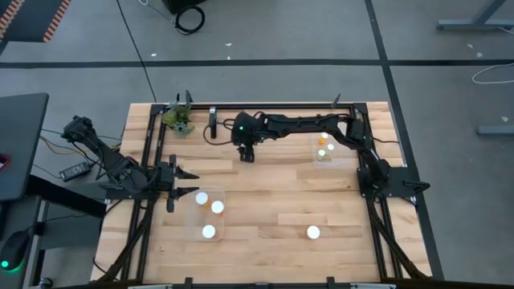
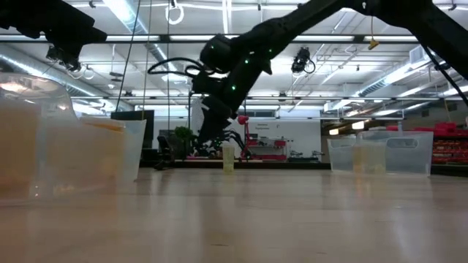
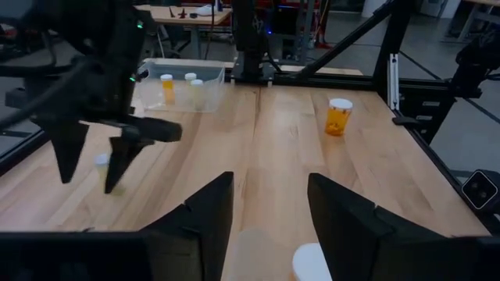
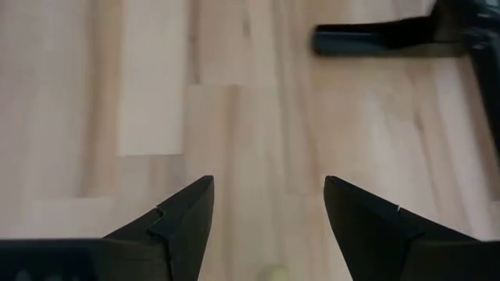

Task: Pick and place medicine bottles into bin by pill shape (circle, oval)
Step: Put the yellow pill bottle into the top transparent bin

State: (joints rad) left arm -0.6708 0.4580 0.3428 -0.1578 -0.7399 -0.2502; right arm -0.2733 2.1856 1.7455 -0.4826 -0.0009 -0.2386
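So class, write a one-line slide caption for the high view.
Right gripper, open, reaches across the wooden table; left gripper waits by a clear bin holding three white-capped medicine bottles.

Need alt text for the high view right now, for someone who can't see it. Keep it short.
Overhead view of a wooden table: the right hand, open and empty, hangs over the far middle of the table. The left hand, open, waits at the left edge beside a clear bin holding three white-capped bottles. Another clear bin at far right holds bottles, and one lone bottle stands near the front.

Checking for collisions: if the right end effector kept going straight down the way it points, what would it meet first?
The wooden table lies beneath the open right end effector, but the exact alignment is unclear, so whether it would meet anything before the table can't be told.
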